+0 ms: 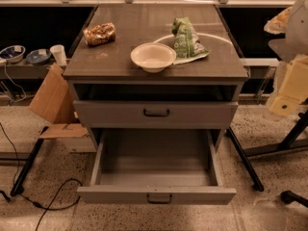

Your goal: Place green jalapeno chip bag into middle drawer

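The green jalapeno chip bag [186, 40] lies crumpled on the cabinet top, at the back right, touching the white bowl [153, 57]. The middle drawer [156, 195], the lowest grey front with a dark bar handle, is pulled out towards me, and its inside shows nothing in it. The like-handled drawer front [155, 113] above it is shut. My gripper [288, 83] hangs as a pale white and yellow shape at the right edge of the view. It is right of the cabinet, apart from the bag and above the height of the cabinet top.
A shiny brown-gold snack bag [99, 33] lies at the back left of the cabinet top. Cardboard [52, 102] leans against the cabinet's left side. A cup [58, 54] and bowls stand on a low shelf at left. Cables [53, 198] and black stand legs [244, 160] lie on the floor.
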Controlling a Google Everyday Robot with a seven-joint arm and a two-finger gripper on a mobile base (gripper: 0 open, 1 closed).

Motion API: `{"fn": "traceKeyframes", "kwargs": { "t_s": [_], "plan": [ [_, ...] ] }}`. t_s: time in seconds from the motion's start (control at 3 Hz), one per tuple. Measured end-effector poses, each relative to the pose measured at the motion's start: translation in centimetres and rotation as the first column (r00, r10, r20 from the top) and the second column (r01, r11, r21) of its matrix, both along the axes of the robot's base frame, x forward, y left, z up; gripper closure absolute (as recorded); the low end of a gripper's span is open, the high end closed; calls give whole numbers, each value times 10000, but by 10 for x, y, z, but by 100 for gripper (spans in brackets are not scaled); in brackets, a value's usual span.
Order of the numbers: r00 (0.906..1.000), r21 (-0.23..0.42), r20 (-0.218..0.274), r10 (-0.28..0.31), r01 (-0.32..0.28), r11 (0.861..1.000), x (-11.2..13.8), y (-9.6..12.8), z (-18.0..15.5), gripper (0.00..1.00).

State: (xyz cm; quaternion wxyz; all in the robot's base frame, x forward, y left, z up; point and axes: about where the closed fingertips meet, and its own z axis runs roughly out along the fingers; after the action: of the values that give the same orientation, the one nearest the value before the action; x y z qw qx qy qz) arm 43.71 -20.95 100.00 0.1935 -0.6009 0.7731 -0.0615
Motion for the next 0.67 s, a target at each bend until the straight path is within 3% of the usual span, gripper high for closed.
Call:
{"fn": "traceKeyframes", "kwargs": {
  "t_s": [0.67],
  "plan": [
    [9994, 332, 299, -198, 188, 9993, 7, 2, 6, 0]
  ]
}}
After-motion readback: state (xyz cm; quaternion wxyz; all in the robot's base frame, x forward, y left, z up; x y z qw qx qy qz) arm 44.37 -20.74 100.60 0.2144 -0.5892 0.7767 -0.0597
